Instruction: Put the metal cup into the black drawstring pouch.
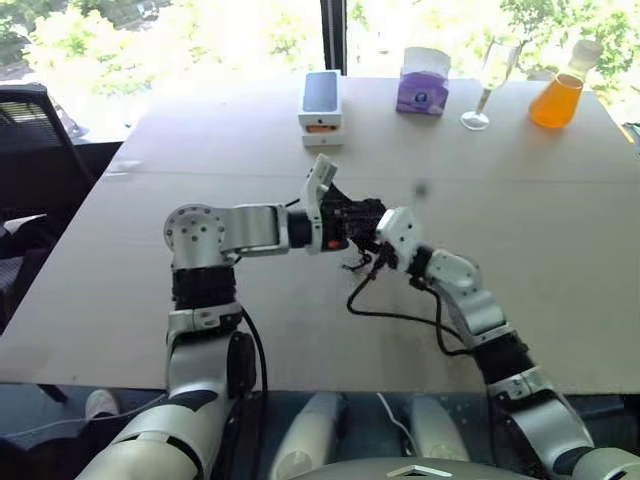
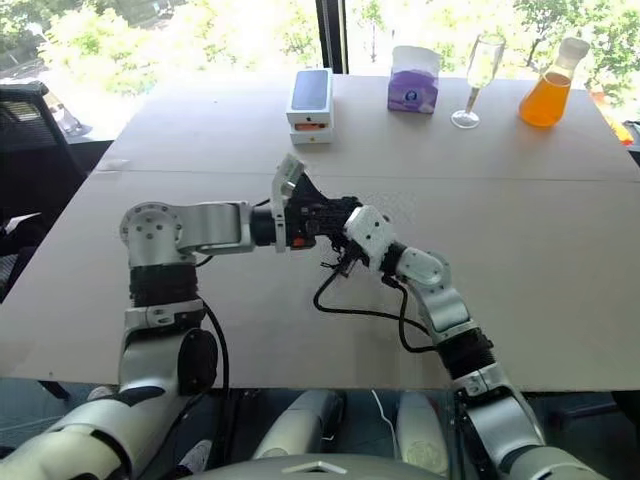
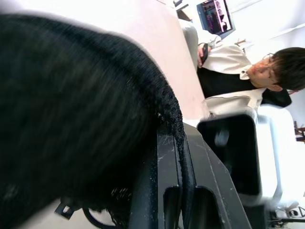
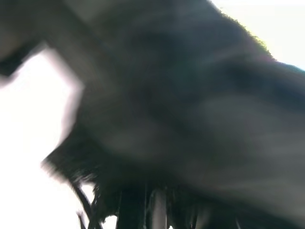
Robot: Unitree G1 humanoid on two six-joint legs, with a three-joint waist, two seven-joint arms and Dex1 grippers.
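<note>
The black drawstring pouch [image 1: 360, 222] hangs bunched above the middle of the table [image 1: 560, 260], held between my two grippers. My left gripper [image 1: 350, 228] reaches in from the left and is shut on the pouch; in the left wrist view its black fabric [image 3: 71, 119] is pinched between the fingers [image 3: 169, 186]. My right gripper [image 1: 374, 246] comes from the right and is shut on the same pouch, whose dark cloth [image 4: 190, 119] lies right over its fingers. A thin cord [image 1: 358, 264] dangles below the pouch. The metal cup is hidden.
Along the table's far edge stand a white phone box [image 1: 321, 108], a purple tissue box [image 1: 423, 86], a tall wine glass [image 1: 490, 85] and a flask of orange liquid [image 1: 558, 98]. A black chair [image 1: 30, 140] is at the left. A seated person [image 3: 248, 81] is nearby.
</note>
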